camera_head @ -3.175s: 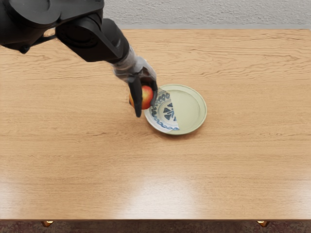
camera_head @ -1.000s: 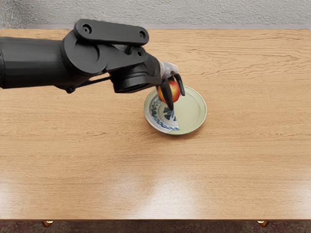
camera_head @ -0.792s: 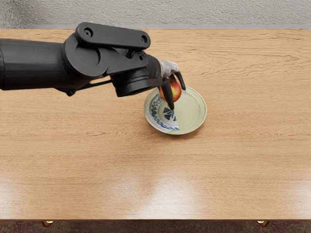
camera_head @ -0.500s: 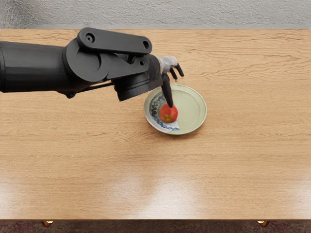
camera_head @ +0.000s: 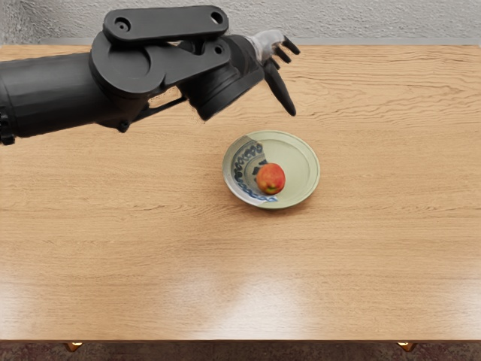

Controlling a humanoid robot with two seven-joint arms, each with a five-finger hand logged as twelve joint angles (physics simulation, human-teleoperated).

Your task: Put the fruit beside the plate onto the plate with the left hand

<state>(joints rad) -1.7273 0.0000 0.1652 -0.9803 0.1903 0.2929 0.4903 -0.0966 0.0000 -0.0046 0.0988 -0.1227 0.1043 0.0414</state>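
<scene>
A red and yellow fruit [camera_head: 270,178] lies on the pale green plate [camera_head: 300,160], near its middle, beside a blue patterned wedge of the plate. My left hand [camera_head: 280,66] hangs above and behind the plate, well clear of the fruit, with its dark fingers [camera_head: 285,92] spread and holding nothing. Its black arm runs in from the left edge across the top of the view. The right arm does not show.
The plate stands a little right of the middle of a wide wooden table [camera_head: 150,248]. A grey wall strip runs along the far edge of the table.
The left hand carried the fruit over the plate, let it go, and it landed on the plate. The hand then rose and drew back toward the table's far edge.
</scene>
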